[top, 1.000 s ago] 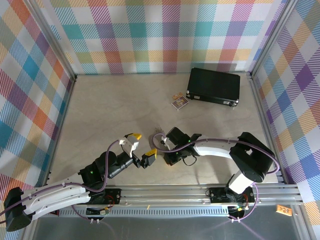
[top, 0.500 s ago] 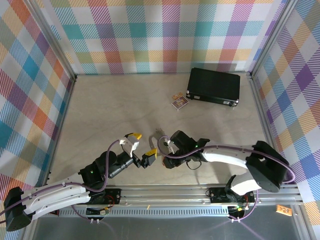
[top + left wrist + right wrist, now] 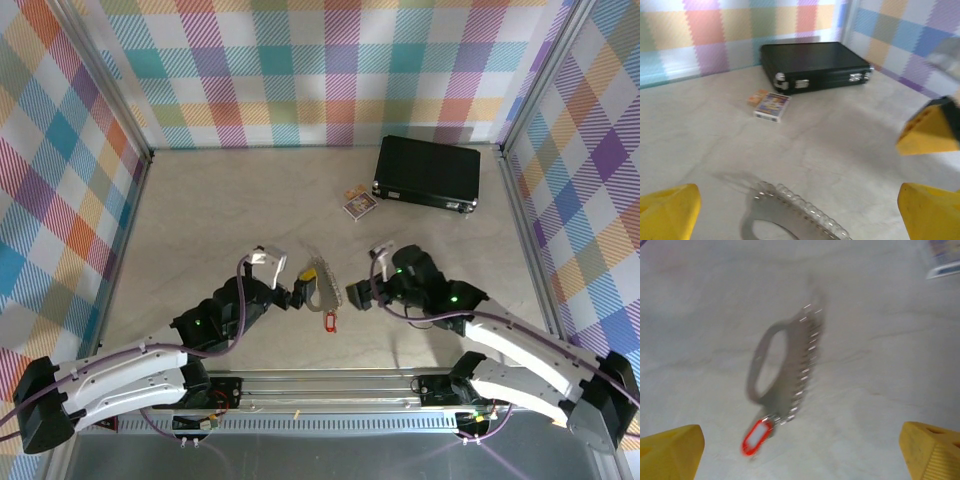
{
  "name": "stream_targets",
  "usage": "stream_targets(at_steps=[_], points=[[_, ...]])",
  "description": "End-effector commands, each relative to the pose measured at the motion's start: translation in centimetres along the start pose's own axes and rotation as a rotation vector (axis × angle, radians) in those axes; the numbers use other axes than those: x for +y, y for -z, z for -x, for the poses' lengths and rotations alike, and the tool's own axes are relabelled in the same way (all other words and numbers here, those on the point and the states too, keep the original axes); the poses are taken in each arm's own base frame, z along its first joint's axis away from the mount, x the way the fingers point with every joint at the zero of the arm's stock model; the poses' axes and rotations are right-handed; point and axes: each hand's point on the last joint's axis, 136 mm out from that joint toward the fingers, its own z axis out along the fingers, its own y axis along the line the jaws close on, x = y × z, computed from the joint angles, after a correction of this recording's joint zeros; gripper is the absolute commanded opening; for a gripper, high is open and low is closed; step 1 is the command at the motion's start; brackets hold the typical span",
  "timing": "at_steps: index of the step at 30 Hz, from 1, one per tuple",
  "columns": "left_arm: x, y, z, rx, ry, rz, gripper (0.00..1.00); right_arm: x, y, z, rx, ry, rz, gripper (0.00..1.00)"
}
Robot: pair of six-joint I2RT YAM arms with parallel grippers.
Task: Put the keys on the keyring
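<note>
Nearest me in the top view, both arms reach in from the near rail to the middle of the table (image 3: 200, 220). My left gripper (image 3: 300, 288) sits just left of the keyring (image 3: 320, 285) and my right gripper (image 3: 362, 287) just right of it, so the grey loop lies flat on the table between the two. From above I can't tell whether the left fingertip touches the loop. The red key (image 3: 331, 322) lies at the loop's near end.

The right wrist camera, though blurred, gives me the key best. The red key (image 3: 756, 436) rests against the near end of the chain (image 3: 807, 347) that runs down one side of the keyring (image 3: 799, 371). Whether it is threaded on I can't tell. My right fingertips (image 3: 670, 450) stand wide apart in the lower corners, released, with nothing between them.

The left wrist camera looks the other way, across the table. Its yellow fingertips (image 3: 667, 212) are spread just as wide and grasp nothing. The beaded edge of the keyring (image 3: 800, 210) lies on the table between them.

Farther out, this low angle shows the card packet (image 3: 771, 106) lying flat, with a small orange piece just beside it. Behind that is the black case (image 3: 815, 65), closed, with two silvery latches (image 3: 782, 82) on its front. The top view places the packet (image 3: 359, 204) just left of the case (image 3: 428, 172), which lies near the back right corner by the checked walls (image 3: 300, 70).
</note>
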Motion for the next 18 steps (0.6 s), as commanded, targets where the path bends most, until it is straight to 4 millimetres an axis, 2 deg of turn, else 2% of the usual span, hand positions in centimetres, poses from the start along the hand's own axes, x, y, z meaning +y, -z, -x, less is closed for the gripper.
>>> stream_targets(at_steps=[1,7,10,14,18], points=[[3.4,-0.2,1.3,-0.005,-0.023,0.147,1.00,-3.9,1.2,1.2,-0.097,0.000,-0.123,0.99],[9.1,-0.8,0.9,0.004,0.044,0.327,1.00,-10.6,3.4,1.9,-0.242,-0.044,-0.412,0.99],[12.2,-0.6,0.0,0.019,0.054,0.447,1.00,-13.0,4.1,2.1,-0.284,-0.051,-0.507,0.99],[17.5,0.1,-2.1,0.088,0.061,0.660,1.00,-15.5,4.0,1.7,-0.301,-0.062,-0.582,0.99],[20.3,0.8,-3.2,0.088,0.098,0.752,1.00,-17.5,4.1,0.9,-0.318,-0.087,-0.665,0.99]])
